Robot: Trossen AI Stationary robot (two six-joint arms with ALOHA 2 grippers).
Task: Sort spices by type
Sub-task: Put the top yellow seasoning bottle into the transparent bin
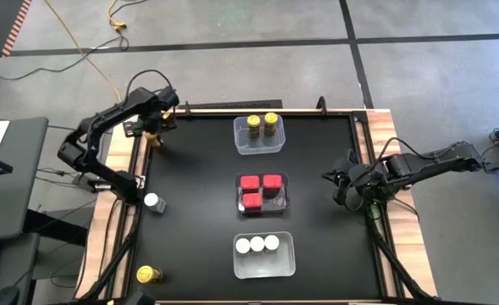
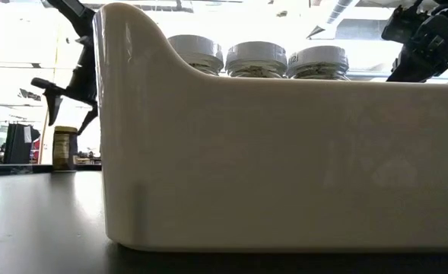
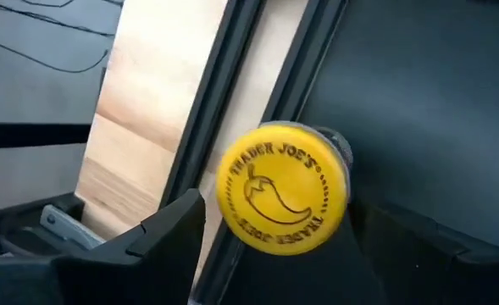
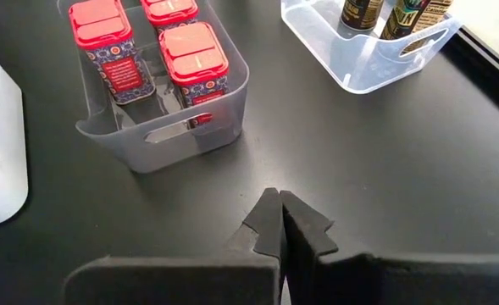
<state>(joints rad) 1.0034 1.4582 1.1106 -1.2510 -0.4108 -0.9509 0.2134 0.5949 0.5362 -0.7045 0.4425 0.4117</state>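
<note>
Left wrist view shows you the left gripper (image 3: pixel 266 246) open around a yellow-capped jar (image 3: pixel 283 200) at the desk (image 1: pixel 317 169) edge; your right gripper (image 4: pixel 280 222) is closed.

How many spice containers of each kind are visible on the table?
Yellow-capped jars: 4 (two in the top tub, two loose at the left edge)
Red tins: 3
White-capped jars: 4 (three in the bottom tub, one loose)
Total: 11

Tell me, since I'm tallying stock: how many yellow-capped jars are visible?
4: two in the far tub, one between the left gripper's fingers, one at the near-left corner.
</note>
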